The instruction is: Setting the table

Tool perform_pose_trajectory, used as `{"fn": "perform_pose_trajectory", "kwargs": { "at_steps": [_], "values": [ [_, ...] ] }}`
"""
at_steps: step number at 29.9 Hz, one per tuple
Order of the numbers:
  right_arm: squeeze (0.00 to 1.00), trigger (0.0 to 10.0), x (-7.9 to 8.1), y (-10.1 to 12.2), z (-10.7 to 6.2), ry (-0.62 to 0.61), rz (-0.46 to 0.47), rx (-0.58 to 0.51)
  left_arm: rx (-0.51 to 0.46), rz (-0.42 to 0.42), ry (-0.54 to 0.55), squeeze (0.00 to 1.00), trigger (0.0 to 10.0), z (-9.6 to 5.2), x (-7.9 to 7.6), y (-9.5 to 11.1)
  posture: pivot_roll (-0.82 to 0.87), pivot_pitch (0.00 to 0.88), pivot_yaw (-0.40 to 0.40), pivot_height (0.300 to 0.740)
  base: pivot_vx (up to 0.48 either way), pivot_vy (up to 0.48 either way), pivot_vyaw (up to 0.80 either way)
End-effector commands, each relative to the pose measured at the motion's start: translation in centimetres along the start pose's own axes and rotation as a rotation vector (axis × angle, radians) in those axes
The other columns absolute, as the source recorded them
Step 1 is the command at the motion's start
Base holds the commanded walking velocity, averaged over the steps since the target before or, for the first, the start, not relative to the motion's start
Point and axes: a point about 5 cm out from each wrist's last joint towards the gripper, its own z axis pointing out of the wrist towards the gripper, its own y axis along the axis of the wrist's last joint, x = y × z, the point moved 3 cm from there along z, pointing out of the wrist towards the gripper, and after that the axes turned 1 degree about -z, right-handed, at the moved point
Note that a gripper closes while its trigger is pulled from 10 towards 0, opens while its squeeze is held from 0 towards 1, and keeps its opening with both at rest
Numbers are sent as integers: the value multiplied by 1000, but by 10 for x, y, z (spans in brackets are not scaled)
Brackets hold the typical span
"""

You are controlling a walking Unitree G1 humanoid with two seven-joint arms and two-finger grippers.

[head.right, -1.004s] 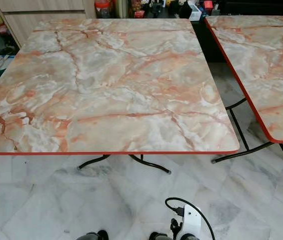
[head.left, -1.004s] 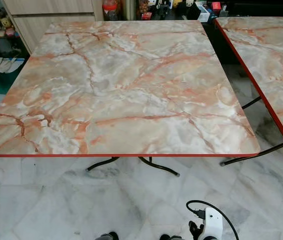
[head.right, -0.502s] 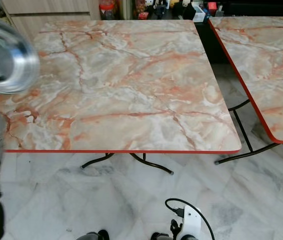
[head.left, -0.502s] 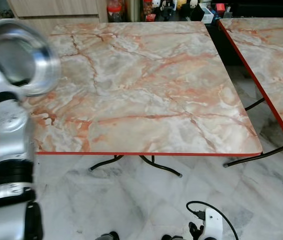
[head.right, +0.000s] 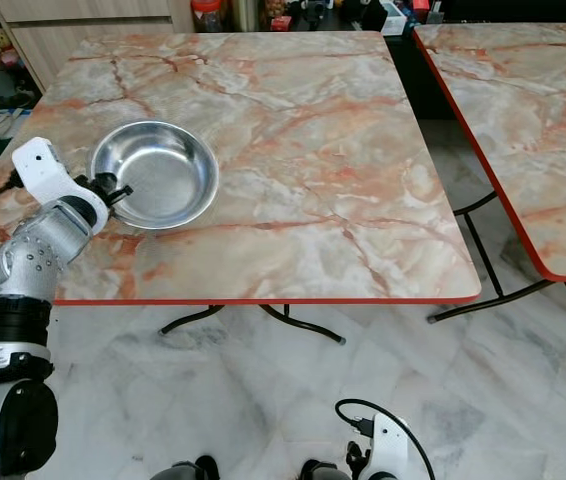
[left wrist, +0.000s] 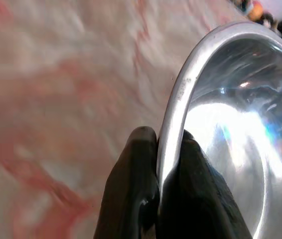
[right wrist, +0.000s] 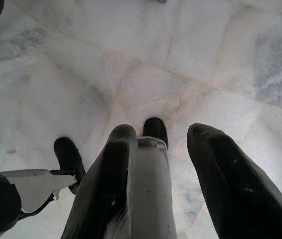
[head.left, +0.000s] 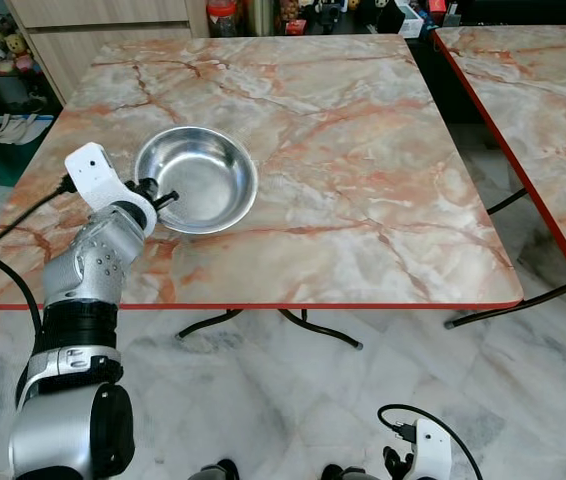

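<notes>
L gripper (left wrist: 158,164) clenched on steel bowl (head.left: 197,178) rim over table (head.left: 363,200) (R gripper (right wrist: 181,164) apart, idle)

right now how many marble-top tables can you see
2. One marble-top table stands straight ahead, where the left gripper holds a steel bowl by its rim. A second table stands to the right, partly cut off.

My left arm (head.left: 93,280) is silver, built of rounded, dimpled segments with dark bands at the joints, and it widens into a smooth grey shoulder shell. A white rectangular block (head.left: 98,176) sits at the wrist, and a black cable (head.left: 8,268) loops away from it. My left tool (left wrist: 168,164) has thick, glossy black fingers. My right tool (right wrist: 181,149) has the same long black fingers, rounded at the tips.
</notes>
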Motion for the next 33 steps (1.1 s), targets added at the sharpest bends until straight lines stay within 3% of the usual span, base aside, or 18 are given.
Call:
{"fn": "perform_pose_trajectory", "kwargs": {
  "at_steps": [1,4,9,14,33],
  "values": [
    [0,10000,-2,-10,-2,-4,5,28,54,-1,-33,0,10000,-1,-11,-11,7,154,39,740,0,0,0],
    [0,10000,-2,-12,-2,-4,6,32,104,11,-48,0,10000,-2,-17,-28,8,154,40,740,0,0,0],
    [0,10000,-1,-15,-3,-2,7,39,175,55,-155,0,10000,-5,-41,-60,4,158,41,740,0,0,0],
    [0,10000,-1,-17,-4,-3,8,43,186,87,-164,0,10000,-2,-50,-70,4,161,38,740,0,0,0],
    [0,10000,-10,-37,-11,-11,10,70,295,96,-96,0,10000,1,-45,-99,-2,167,37,740,0,0,0]
  ]
}}
